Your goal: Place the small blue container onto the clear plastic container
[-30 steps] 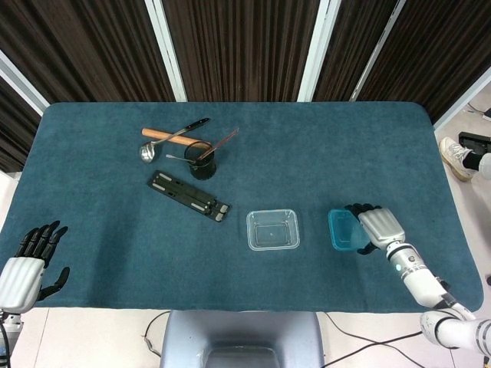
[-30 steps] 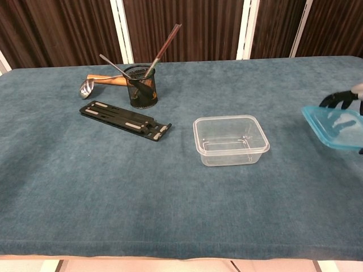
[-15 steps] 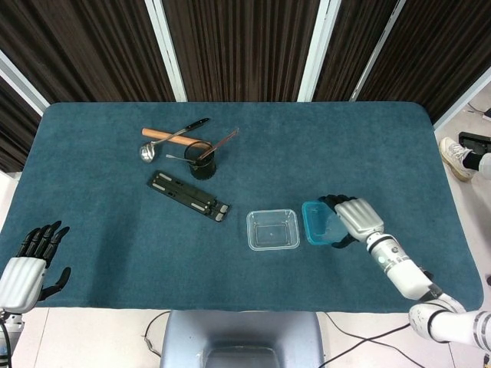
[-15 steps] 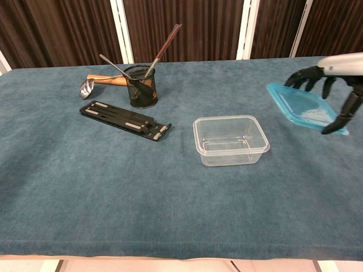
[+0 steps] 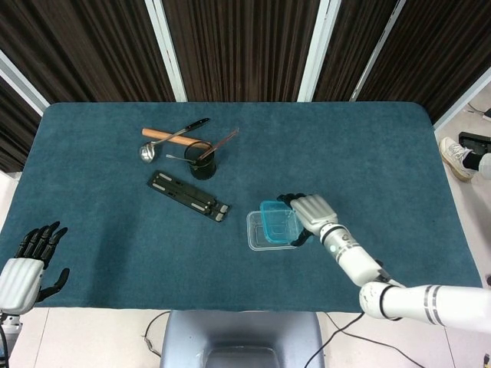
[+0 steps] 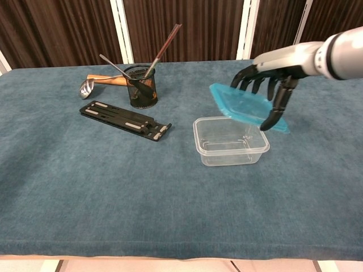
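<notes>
A translucent turquoise-blue container (image 6: 245, 105) and a colourless see-through plastic tub (image 6: 230, 140) over a deep teal tablecloth (image 6: 170, 192). The right hand (image 6: 271, 79) shows black fingers (image 6: 279, 103) under a silver-grey back; the left hand (image 5: 23, 270) matches, black and pale grey. A black mesh cup (image 6: 141, 85) carries dark reddish chopsticks (image 6: 164, 45), beside a steel ladle (image 5: 170, 136), a tan wooden handle (image 5: 165, 136) and a black folding stand (image 6: 125, 119) with grey pads. Dark brown ribbed curtains (image 5: 238, 46) alternate with white strips.
</notes>
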Controlling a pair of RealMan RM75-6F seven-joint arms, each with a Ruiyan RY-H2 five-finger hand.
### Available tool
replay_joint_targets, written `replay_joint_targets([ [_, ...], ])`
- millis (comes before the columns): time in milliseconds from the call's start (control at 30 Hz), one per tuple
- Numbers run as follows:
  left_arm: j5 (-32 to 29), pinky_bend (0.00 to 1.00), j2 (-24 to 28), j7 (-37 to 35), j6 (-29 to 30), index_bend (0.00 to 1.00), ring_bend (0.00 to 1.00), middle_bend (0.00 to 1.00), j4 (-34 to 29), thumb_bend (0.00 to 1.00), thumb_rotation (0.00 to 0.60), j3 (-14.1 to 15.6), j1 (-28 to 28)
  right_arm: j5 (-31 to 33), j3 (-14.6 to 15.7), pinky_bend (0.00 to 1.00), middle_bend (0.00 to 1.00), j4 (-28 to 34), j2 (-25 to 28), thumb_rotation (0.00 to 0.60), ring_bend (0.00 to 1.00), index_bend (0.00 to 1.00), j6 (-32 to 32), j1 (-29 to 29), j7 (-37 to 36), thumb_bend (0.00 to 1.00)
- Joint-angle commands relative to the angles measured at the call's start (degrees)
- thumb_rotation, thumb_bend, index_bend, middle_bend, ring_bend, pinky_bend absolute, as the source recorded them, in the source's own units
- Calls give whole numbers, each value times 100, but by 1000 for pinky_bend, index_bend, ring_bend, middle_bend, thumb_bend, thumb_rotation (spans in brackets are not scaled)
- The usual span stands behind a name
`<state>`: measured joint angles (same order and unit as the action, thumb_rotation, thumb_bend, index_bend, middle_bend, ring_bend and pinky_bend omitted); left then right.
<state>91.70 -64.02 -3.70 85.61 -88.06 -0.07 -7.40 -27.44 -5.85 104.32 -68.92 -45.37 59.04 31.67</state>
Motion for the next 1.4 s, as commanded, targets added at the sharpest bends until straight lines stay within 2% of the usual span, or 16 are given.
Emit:
replay_joint_targets([
  [33, 0, 81, 7, -10, 6, 0, 0, 0, -5, 408, 600, 2, 4, 552, 155, 421, 485, 21, -346, 600, 470, 778, -283, 431, 449, 130],
  [167, 3, 81, 16, -25, 11, 0, 0, 0, -7, 407, 600, 6, 9, 907, 276, 421, 485, 4, -547, 600, 470, 776, -468, 661, 709, 130],
  [367, 18, 81, 24, -40, 23, 0, 0, 0, -11, 408, 600, 12, 13, 1105, 379, 421, 485, -64, -710, 600, 470, 775, -618, 791, 848, 130],
  [767, 9, 81, 13, 0, 0, 0, 0, 0, -16, 408, 600, 7, 1, 1102, 468, 421, 485, -226, -810, 600, 469, 774, -755, 825, 885, 130],
  [1400, -6, 81, 24, -35, 5, 0, 0, 0, -15, 408, 600, 2, 6, 1212, 399, 421, 485, -425, -1113, 600, 469, 771, -864, 912, 1012, 130],
])
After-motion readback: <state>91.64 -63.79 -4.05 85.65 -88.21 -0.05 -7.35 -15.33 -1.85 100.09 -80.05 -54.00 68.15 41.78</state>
